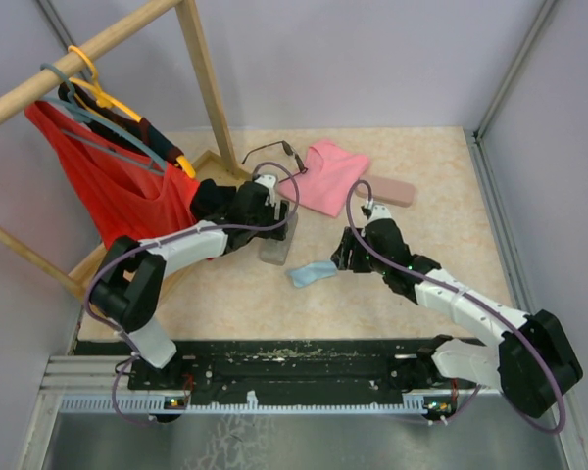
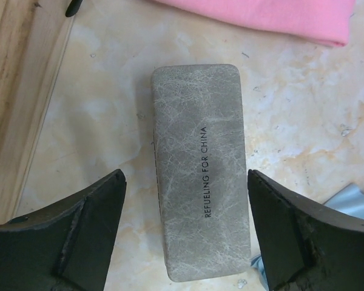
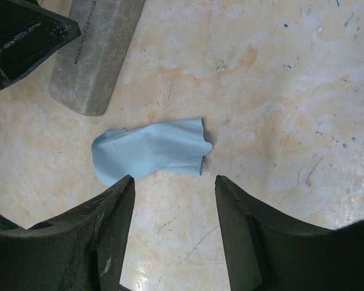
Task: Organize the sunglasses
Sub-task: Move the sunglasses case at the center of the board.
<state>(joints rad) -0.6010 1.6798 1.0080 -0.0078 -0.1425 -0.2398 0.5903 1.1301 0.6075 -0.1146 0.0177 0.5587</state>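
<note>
One pair of dark wire-framed sunglasses [image 1: 271, 149] lies at the back of the table, beside a pink garment [image 1: 325, 174]. A second pair is not in view. My left gripper [image 1: 279, 223] is open above the grey case [image 1: 277, 243]. In the left wrist view the case [image 2: 200, 170] lies lengthwise between the gripper's [image 2: 187, 182] spread fingers, which stand clear of it. My right gripper [image 1: 339, 262] is open and empty just right of the light-blue cloth [image 1: 311, 273]. In the right wrist view the cloth [image 3: 148, 151] lies just beyond the gripper [image 3: 175, 182].
A pink case [image 1: 387, 190] lies right of the pink garment. A wooden rack [image 1: 201, 69] with a red shirt [image 1: 127, 191] on hangers stands at the back left, and its base board [image 2: 18, 91] runs close to the grey case. The grey case also shows in the right wrist view [image 3: 94, 54].
</note>
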